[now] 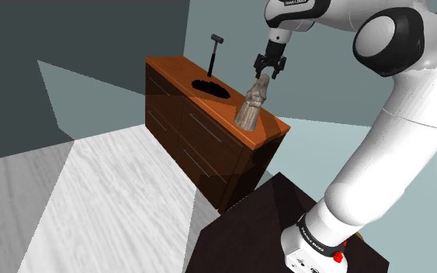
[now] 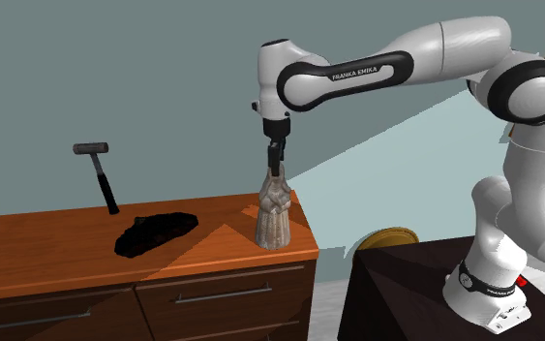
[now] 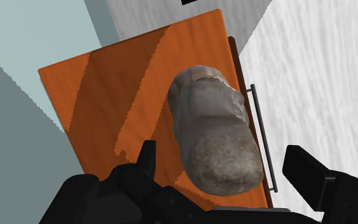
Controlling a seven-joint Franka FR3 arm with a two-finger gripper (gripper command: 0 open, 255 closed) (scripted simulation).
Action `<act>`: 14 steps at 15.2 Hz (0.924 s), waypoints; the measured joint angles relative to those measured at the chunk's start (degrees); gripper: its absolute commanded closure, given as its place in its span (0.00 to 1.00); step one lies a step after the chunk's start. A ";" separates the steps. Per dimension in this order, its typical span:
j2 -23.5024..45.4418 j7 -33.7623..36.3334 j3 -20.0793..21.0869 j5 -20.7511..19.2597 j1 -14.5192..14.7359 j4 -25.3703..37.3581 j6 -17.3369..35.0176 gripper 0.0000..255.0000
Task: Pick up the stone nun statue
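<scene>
A grey-brown stone statue (image 1: 251,107) stands upright near the end of an orange-brown wooden cabinet top (image 1: 275,126). In the second exterior view the statue (image 2: 272,213) is at the right end of the cabinet (image 2: 57,247). My black gripper (image 1: 270,71) hangs straight over its head, pointing down, with the fingertips level with the top of the statue (image 2: 276,167). In the wrist view the statue's rounded top (image 3: 215,137) lies between the two fingers, and the gripper (image 3: 225,156) is open with a gap on each side.
A flat black shape (image 2: 154,232) lies mid-cabinet, with a dark hammer-like tool (image 2: 101,174) upright behind it. Drawer fronts with metal handles (image 2: 224,293) face the floor. My dark stand (image 1: 247,225) sits close to the cabinet's end. A round golden object (image 2: 394,237) shows behind the stand.
</scene>
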 measured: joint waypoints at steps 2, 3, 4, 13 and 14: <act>0.08 0.07 0.03 0.01 0.03 -1.29 1.37 0.00; 0.20 0.05 0.02 0.06 0.01 -1.67 1.87 0.00; 0.27 0.04 0.03 0.07 0.00 -1.94 2.20 1.00; 0.19 0.06 0.01 0.05 0.00 -2.17 2.51 1.00; 0.19 0.07 0.01 0.05 0.01 -2.19 2.56 1.00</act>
